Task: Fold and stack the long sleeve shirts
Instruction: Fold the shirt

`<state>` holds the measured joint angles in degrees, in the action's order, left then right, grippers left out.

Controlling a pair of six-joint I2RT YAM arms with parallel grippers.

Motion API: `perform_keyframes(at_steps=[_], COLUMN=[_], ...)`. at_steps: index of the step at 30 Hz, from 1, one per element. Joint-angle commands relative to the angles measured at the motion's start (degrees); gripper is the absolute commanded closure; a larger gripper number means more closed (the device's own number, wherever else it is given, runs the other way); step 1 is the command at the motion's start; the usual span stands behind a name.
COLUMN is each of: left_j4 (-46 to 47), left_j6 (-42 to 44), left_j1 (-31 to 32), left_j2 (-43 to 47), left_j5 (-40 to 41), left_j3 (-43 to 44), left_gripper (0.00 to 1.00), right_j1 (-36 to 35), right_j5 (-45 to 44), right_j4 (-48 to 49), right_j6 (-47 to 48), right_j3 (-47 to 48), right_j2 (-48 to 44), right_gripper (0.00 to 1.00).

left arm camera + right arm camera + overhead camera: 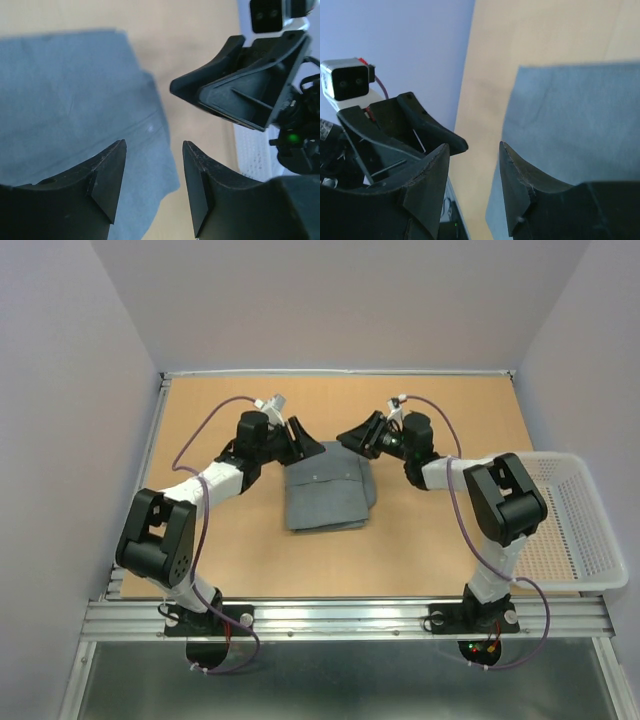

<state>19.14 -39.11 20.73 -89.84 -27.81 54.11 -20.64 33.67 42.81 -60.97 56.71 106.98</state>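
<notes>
A grey long sleeve shirt [327,490] lies folded into a compact rectangle on the middle of the table, small pale buttons showing. My left gripper [302,441] is open and empty just above the shirt's far left corner. My right gripper [352,437] is open and empty just above its far right corner. The two grippers face each other, close together. In the left wrist view the shirt [75,100] fills the left side, with the right gripper [235,85] opposite. In the right wrist view the shirt [570,125] lies at right and the left gripper [395,135] at left.
A white mesh plastic basket [580,530] stands at the table's right edge. The wooden tabletop [420,550] is bounded by pale walls on the left, far and right sides. A metal rail runs along the near edge.
</notes>
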Motion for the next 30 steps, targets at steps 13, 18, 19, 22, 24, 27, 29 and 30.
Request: perform_keyframes(at_steps=[13, 18, 19, 22, 24, 27, 29, 30], left_j4=[14.0, 3.8, 1.9, -2.8, -3.7, -4.0, -4.0, -4.0], left_j6=[-6.7, -2.6, -1.8, -0.1, 0.1, 1.1, 1.9, 2.1], left_j1=[-2.8, -2.4, -2.1, -1.3, -0.6, 0.3, 0.4, 0.5], left_j2=[-4.2, 8.8, 10.2, 13.6, 13.6, 12.2, 9.5, 8.4], left_j5=[-1.4, 1.4, 2.2, 2.3, 0.4, -1.4, -2.6, -3.6], left_j3=[-21.3, -20.0, -18.9, -17.7, -17.5, -18.2, -18.9, -19.2], left_gripper=[0.41, 0.39, 0.39, 0.39, 0.39, 0.39, 0.39, 0.39], right_j1=[2.1, 1.8, 1.7, -0.2, -2.4, -4.9, -6.9, -7.6], right_j5=[0.4, 3.6, 3.9, 4.7, 5.5, 6.2, 5.8, 5.3], right_j4=[10.9, 4.8, 4.2, 0.8, -0.3, -0.4, -0.4, -0.1], right_j6=[2.2, 3.2, 2.8, 3.0, 3.2, 3.5, 4.1, 4.5], right_j3=[-16.6, -14.1, -13.9, -12.8, -12.0, -11.8, -12.4, -13.2], right_j2=[4.7, -2.0, -4.2, -7.2, -8.6, -7.8, -6.4, -4.3], right_gripper=[0.51, 0.5, 0.5, 0.5, 0.5, 0.5, 0.5, 0.5])
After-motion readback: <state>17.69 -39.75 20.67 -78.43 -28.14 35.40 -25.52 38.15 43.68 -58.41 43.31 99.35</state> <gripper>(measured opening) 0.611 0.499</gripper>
